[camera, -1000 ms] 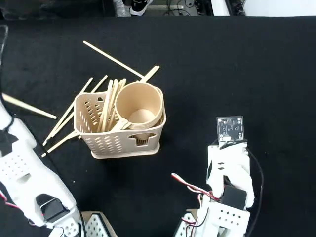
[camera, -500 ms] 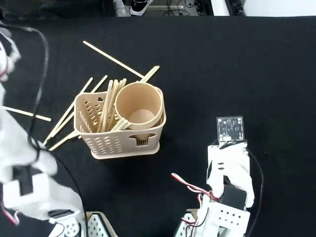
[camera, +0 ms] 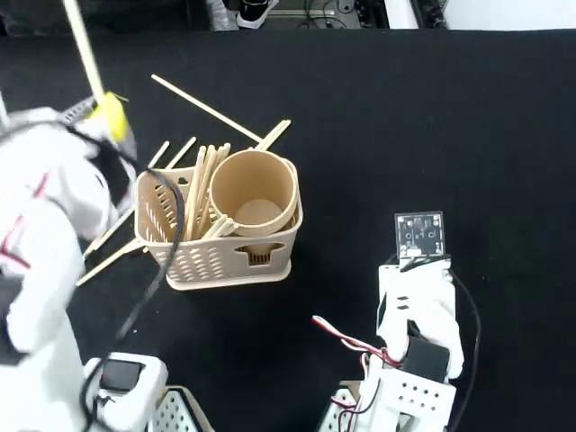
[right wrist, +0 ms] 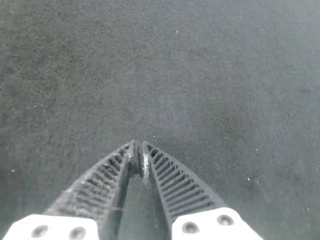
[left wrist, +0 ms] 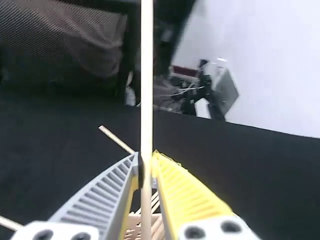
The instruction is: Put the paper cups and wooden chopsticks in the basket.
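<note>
Chopstick [left wrist: 146,60] pinched in left hand [left wrist: 144,161], held high near basket [camera: 225,261].

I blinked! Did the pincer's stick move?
Yes. The chopstick went from beside the basket toward the table's far edge, held by the left pincer.

A black cloth-covered surface [camera: 432,108] spreads out on every side. Just beyond its far edge lie a black-and-white shoe [camera: 255,11] and some dark cables [camera: 328,11]. Farther back stands a white wall [left wrist: 270,55], with a clutter of grey boxes and wires [left wrist: 210,90] at its foot.
</note>
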`<action>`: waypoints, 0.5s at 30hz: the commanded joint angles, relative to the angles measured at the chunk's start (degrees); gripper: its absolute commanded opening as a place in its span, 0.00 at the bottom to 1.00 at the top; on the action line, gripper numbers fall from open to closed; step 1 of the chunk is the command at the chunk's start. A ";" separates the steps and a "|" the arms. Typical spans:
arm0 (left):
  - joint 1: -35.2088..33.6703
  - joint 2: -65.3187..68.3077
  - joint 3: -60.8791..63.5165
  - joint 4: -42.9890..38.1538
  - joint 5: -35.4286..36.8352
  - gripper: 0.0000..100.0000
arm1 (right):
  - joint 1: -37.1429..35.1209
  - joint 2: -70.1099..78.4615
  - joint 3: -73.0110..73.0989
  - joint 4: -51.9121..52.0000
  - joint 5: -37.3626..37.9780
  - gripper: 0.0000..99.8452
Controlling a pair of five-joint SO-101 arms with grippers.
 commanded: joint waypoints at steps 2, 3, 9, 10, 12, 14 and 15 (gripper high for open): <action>1.71 -19.78 29.32 -18.29 -1.76 0.03 | -0.79 -2.42 -0.13 0.18 0.44 0.01; 1.71 -23.56 34.51 -21.54 -1.76 0.03 | -0.79 -2.42 -0.13 0.18 0.44 0.01; 1.71 -46.24 65.63 -41.14 -1.32 0.03 | -0.79 -2.42 -0.13 0.18 0.44 0.01; 1.71 -49.58 70.64 -44.66 -1.32 0.03 | -0.79 -2.42 -0.13 0.18 0.44 0.01; 1.80 -55.65 79.52 -50.02 -1.32 0.03 | -0.79 -2.42 -0.13 0.18 0.44 0.01; 1.80 -61.27 86.64 -52.40 -1.32 0.03 | -0.79 -2.42 -0.13 0.18 0.44 0.01; 2.33 -62.95 89.19 -52.92 -1.67 0.03 | -0.79 -2.42 -0.13 0.18 0.44 0.01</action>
